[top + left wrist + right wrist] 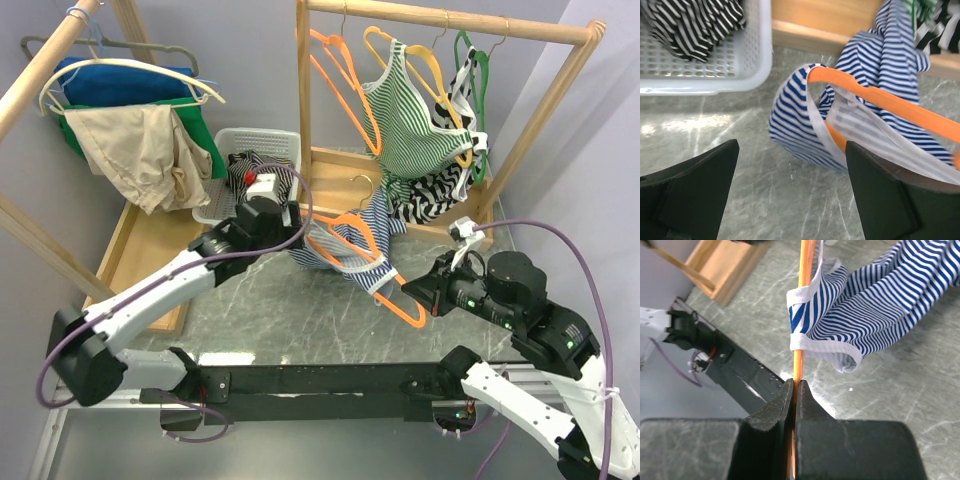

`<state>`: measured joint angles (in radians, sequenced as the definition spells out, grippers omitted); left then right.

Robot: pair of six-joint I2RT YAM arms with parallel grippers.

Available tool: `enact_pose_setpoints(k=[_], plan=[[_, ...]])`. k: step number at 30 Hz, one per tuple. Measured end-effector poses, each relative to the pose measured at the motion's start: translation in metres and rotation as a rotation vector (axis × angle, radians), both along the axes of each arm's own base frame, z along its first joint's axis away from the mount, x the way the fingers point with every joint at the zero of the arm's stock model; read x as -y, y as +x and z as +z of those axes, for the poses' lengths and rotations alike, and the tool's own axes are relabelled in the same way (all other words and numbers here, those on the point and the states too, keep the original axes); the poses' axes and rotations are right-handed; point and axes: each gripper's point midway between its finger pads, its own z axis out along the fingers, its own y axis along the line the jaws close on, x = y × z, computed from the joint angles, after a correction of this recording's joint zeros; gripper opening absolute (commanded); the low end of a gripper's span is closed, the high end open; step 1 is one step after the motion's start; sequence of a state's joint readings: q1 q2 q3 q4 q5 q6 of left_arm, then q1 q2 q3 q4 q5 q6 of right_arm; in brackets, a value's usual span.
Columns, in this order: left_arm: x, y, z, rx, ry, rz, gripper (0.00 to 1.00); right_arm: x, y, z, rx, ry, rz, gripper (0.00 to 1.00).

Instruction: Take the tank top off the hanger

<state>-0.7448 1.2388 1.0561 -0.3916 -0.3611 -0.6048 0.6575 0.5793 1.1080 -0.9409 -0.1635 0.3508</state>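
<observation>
Tank top point(800, 125): blue-and-white striped, hanging on the orange hanger just ahead of my left jaws. The nearest fold lies in line with the gap between them but is not touched. From my right jaws it lies further out along the bar.
Tank top, hidden parts: both wrist views cut off the upper folds, so I cannot tell how much cloth hangs behind.
Orange hanger point(799, 315): one arm runs straight out from my right jaws. A white-trimmed strap loops round it a little way ahead of the tips.
Hanger, hidden parts: in my left wrist view its end passes inside a loop of the cloth, and the right edge of the frame cuts off the rest. I cannot make out its hook.
Right gripper point(795, 390): jaws pressed together on the thin orange bar. The bar below the tips shows between them.
Left gripper point(790, 150): jaws spread wide, holding nothing, one dark finger point(695, 190) on either side of the near fold.
Table point(715, 130): grey marbled top under both sets of jaws, with glare to the left of my left jaws.
White basket point(762, 60): beyond and left of my left jaws, cut off by the frame. It holds a black-and-white striped garment point(690, 25), only part of which shows.
Wooden base point(840, 20): past the tank top, its ends out of frame.
</observation>
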Motion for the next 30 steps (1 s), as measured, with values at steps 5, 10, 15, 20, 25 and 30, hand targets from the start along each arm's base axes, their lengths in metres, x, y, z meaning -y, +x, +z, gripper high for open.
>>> enact_pose_setpoints(k=[5, 10, 15, 20, 25, 30], plan=[[0.017, 0.008, -0.024, -0.042, 0.018, -0.040, 0.62, -0.002, -0.008, 0.012, 0.019, 0.033, 0.034, 0.00], [0.020, 0.012, -0.021, -0.026, 0.003, -0.040, 0.30, -0.002, -0.013, 0.015, 0.019, 0.042, 0.050, 0.00], [0.022, 0.015, -0.017, -0.009, -0.003, -0.039, 0.02, -0.002, -0.017, 0.016, 0.019, 0.049, 0.062, 0.00], [0.017, 0.020, -0.013, 0.000, 0.001, -0.017, 0.01, 0.000, -0.018, 0.017, 0.024, 0.051, 0.061, 0.00], [-0.004, 0.035, -0.009, 0.000, 0.000, 0.045, 0.01, 0.002, -0.021, 0.015, 0.022, 0.045, 0.063, 0.00], [-0.029, 0.051, -0.008, -0.017, -0.025, 0.093, 0.01, 0.004, -0.027, 0.024, 0.039, 0.057, 0.079, 0.00]])
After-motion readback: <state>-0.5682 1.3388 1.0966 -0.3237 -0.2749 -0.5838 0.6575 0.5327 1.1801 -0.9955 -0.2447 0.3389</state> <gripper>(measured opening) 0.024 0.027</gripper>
